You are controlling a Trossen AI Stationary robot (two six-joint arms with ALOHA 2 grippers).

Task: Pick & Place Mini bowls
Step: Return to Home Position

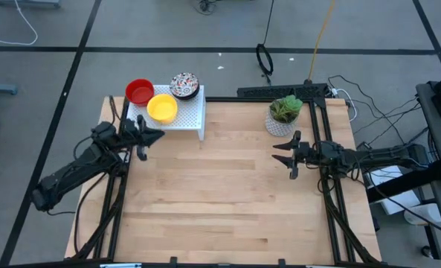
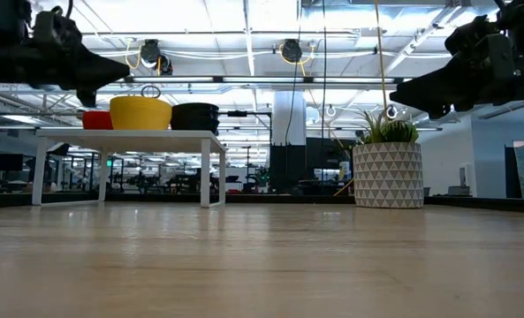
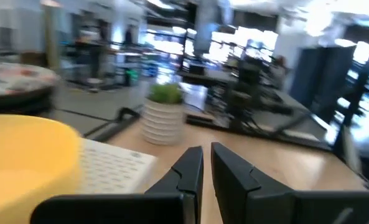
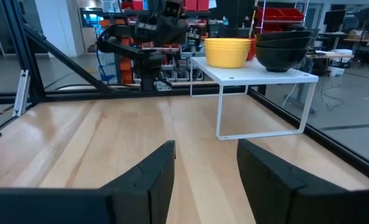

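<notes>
My left gripper (image 1: 155, 136) hangs off the table (image 1: 227, 201) near its left edge, just in front of the rack (image 1: 192, 117) and pointing toward the right arm. Its fingers (image 3: 187, 169) are drawn nearly together, with only a thin slit between them, and they hold nothing. My right gripper (image 4: 206, 149) hangs above the right side of the table, near the pot (image 1: 279, 125) with its plant (image 1: 285, 108), and points across at the left arm. Its fingers (image 4: 150, 174) are partly open and are empty. Both grippers are raised, and neither touches the wood or the rack. The rack stands in the far left corner of the table, and every bowl I can see sits on top of it. The red bowls (image 1: 139, 91) are at its far left corner. The yellow bowls (image 1: 161, 108) are just beside them, toward the near side. The speckled bowls (image 1: 184, 85) are at the far edge, to the right of the red ones and close to the yellow ones. From the side the speckled bowls show dark outsides, with several rims nested one in another. I cannot tell how many bowls are in the red pile or the yellow pile. The pot stands at the far right of the table, well apart from the rack.
</notes>
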